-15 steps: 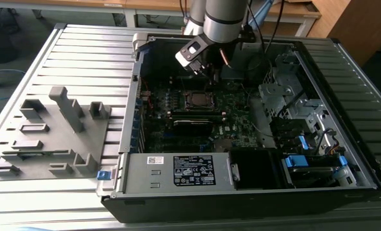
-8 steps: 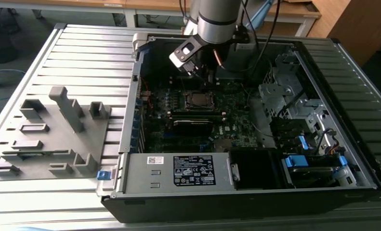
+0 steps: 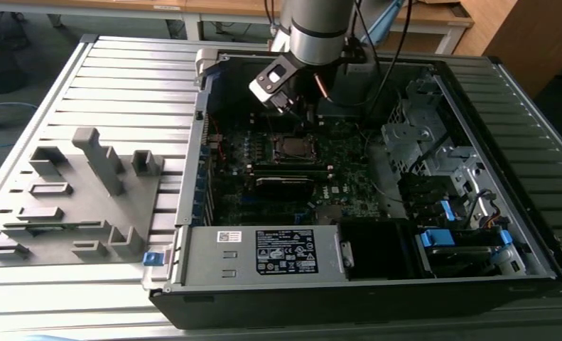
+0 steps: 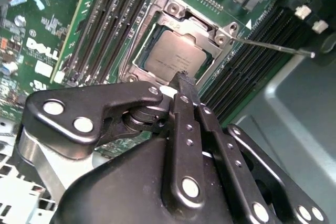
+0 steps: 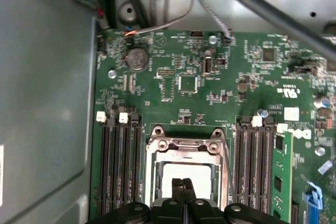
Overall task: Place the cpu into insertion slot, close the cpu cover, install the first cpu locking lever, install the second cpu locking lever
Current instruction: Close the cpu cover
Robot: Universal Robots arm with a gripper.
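Observation:
The cpu [image 4: 176,57] [image 5: 184,172] lies flat in the socket on the green motherboard, its dull silver top showing in both wrist views. The cpu cover [image 4: 173,10] [image 5: 186,148], a silvery frame, lies down around the chip. A thin locking lever rod [image 4: 273,45] sticks out sideways from one socket corner. My gripper [image 4: 182,80] [image 5: 182,183] hovers just over the chip's edge, its black fingers shut together with nothing between them. In the exterior view the gripper [image 3: 298,117] hangs above the socket [image 3: 290,147] inside the open computer case.
Black memory slots [image 5: 118,166] flank the socket on both sides, with a memory stick [image 5: 282,177] in one. Cables [image 5: 157,3] run along the case wall. A grey fixture block [image 3: 72,199] stands on the ribbed table at the exterior view's left.

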